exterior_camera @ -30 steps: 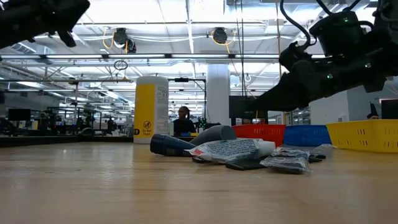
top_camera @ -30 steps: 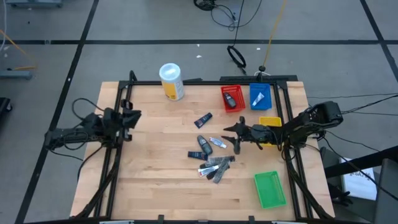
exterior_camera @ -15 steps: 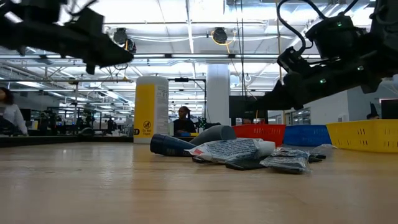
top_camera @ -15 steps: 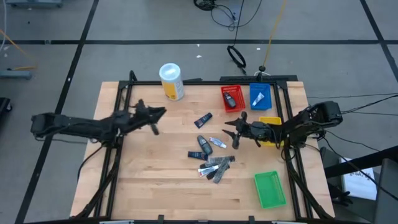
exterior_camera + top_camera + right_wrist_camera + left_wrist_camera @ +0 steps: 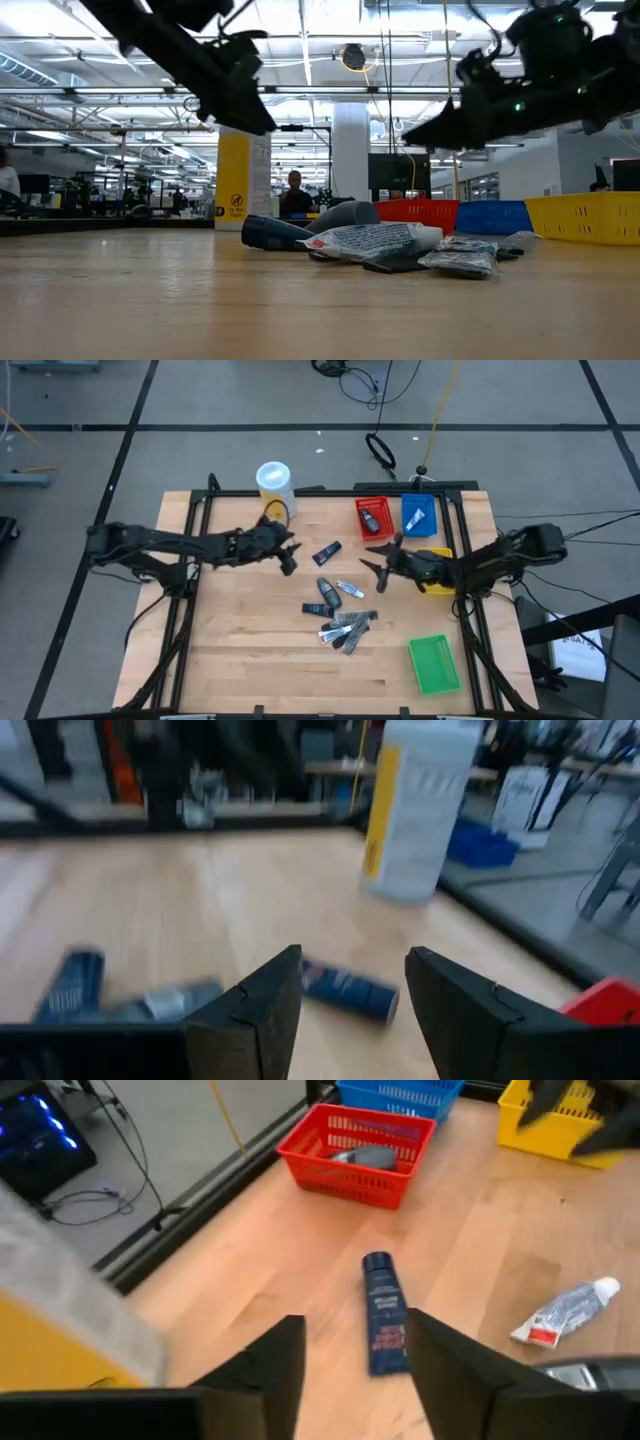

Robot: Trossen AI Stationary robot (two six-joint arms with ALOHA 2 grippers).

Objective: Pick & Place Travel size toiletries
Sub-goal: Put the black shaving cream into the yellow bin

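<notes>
- Two grippers hover above the bench (image 5: 240, 650), and neither holds anything; judged from this, the step in hand is the approach to a pick.
- The left gripper (image 5: 287, 550) sits left of centre in the high view, just left of the dark blue tube (image 5: 326, 552). In the left wrist view the same tube (image 5: 382, 1313) lies between and just beyond its fingers (image 5: 285, 1355).
- Left fingers: about half open, clear of the tube and of the bench.
- The right gripper (image 5: 372, 557) sits right of centre in the high view, beside the yellow bin (image 5: 433, 555) and just above the silver-white tube (image 5: 349, 590). Its fingers (image 5: 262, 995) are parted and empty.
- The travel size toiletries lie mostly loose at the centre of the bench: the dark blue tube uppermost, a dark bottle (image 5: 325, 589) and the silver-white tube below it, and a cluster of grey sachets (image 5: 347, 628) lowest.
- One dark item already rests in the red bin (image 5: 373, 532), upper right of centre; the blue bin (image 5: 419, 518) appears to hold a silver-white one. The green bin (image 5: 433, 665) is at lower right.
- Judged next move: lower the left gripper over the dark blue tube, align the fingers across its narrow width, then close. Only the left arm is moving toward that tube.
</notes>
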